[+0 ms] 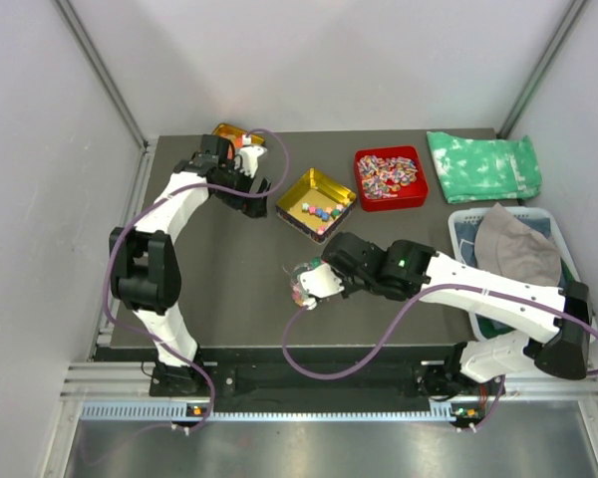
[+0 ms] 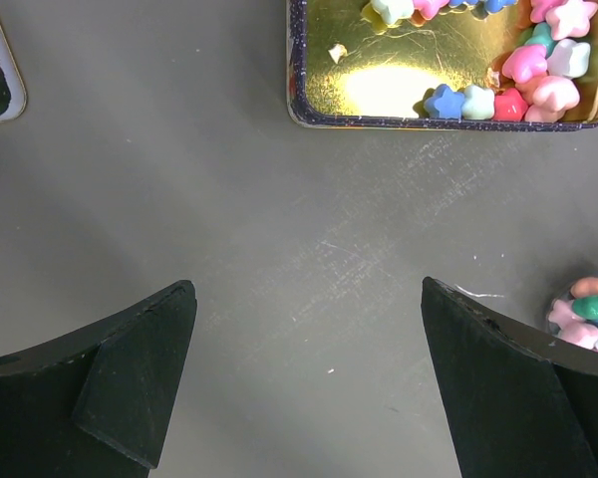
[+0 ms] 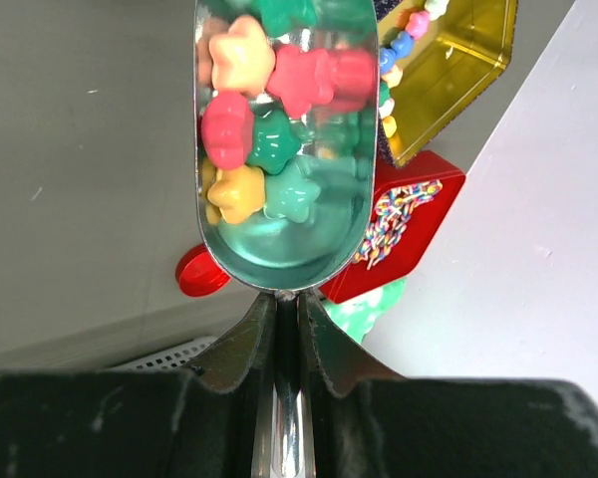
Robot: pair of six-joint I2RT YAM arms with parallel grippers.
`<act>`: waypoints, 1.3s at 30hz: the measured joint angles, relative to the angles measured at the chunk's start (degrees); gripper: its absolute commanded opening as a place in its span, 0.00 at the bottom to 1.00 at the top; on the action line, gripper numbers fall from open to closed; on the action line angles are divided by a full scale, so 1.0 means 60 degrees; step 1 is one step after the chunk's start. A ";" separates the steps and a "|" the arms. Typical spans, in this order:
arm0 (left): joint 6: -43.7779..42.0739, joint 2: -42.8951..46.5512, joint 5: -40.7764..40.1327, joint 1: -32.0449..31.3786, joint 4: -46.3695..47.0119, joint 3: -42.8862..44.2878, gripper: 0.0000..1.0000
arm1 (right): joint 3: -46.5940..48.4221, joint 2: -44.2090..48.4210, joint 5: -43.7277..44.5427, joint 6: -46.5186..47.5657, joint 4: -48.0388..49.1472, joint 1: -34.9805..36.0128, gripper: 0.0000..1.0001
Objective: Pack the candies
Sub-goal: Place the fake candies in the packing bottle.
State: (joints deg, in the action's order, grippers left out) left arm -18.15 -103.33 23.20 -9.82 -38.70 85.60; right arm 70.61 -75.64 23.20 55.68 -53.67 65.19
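The candies are small star-shaped sweets in pink, green, yellow and blue. Several lie in an open gold tin (image 1: 316, 202), which also shows in the left wrist view (image 2: 379, 80) and the right wrist view (image 3: 448, 60). My right gripper (image 1: 326, 279) (image 3: 286, 304) is shut on the handle of a metal scoop (image 3: 279, 239) that holds several candies (image 3: 269, 139) in front of the tin. My left gripper (image 1: 262, 189) (image 2: 307, 289) is open and empty over bare table left of the tin. A few candies (image 2: 590, 311) show at that view's right edge.
A red tray (image 1: 390, 177) of striped sweets stands right of the tin. A green cloth (image 1: 483, 164) lies at the back right. A white basket (image 1: 548, 224) with grey fabric stands at the right. An orange tin (image 1: 234, 134) sits at the back left. A red lid (image 3: 201, 274) shows beyond the scoop.
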 measured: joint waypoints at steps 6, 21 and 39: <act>0.0004 0.0018 0.0033 0.0004 0.0040 -0.0066 0.99 | 0.0076 -0.0011 0.0135 0.0124 -0.0062 0.0113 0.00; 0.0007 0.0066 0.0113 0.0040 0.0182 -0.0255 0.99 | 0.0076 -0.0040 0.0517 0.0426 -0.0095 0.0189 0.00; 0.0011 0.0124 0.0244 0.0062 0.0255 -0.0310 0.99 | 0.0393 -0.0076 0.0871 0.0776 -0.0168 0.0284 0.00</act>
State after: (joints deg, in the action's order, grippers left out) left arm -18.09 -102.59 24.67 -9.45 -37.17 83.74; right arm 72.97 -76.09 28.42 60.34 -54.68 66.89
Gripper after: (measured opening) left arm 0.987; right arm 0.104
